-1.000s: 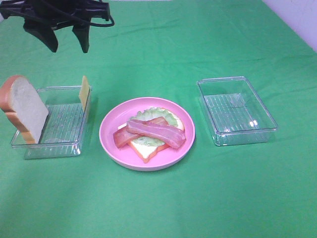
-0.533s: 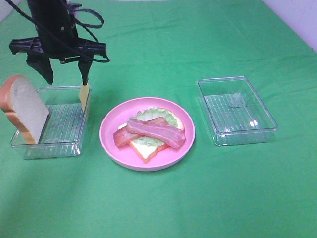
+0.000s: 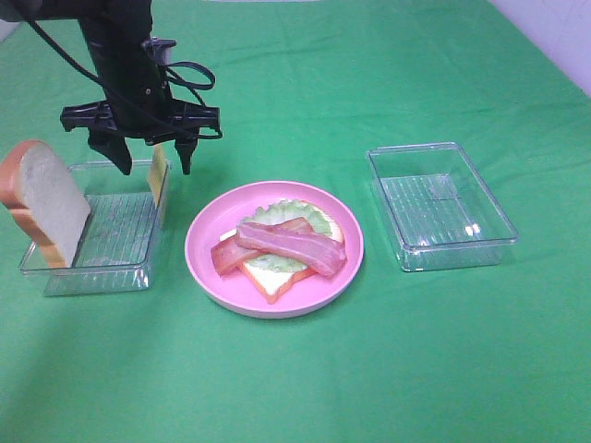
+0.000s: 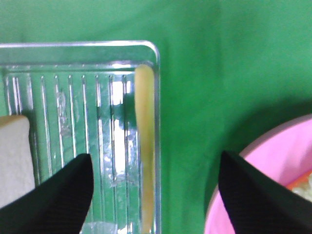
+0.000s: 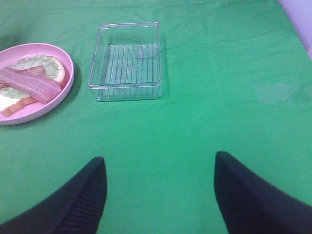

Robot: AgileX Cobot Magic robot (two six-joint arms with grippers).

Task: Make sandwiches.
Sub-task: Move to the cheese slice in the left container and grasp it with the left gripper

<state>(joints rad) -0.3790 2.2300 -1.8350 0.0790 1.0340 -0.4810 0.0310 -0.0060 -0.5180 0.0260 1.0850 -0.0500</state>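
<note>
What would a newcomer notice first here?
The pink plate sits in the middle, holding a half-built sandwich topped with bacon. At the left, the left gripper hangs open over the cheese slice, which stands on edge in the left tray, where a bread slice also leans.

Centre: plate (image 3: 205, 268), between two trays. In left tray (image 3: 92, 277): bread slice (image 3: 46, 198) leaning at left end, cheese (image 3: 159, 180) upright against right wall. On plate: bacon (image 3: 286, 245) over lettuce (image 3: 314, 219) over base slice (image 3: 277, 280). Right of plate: right tray (image 3: 499, 226).
</note>
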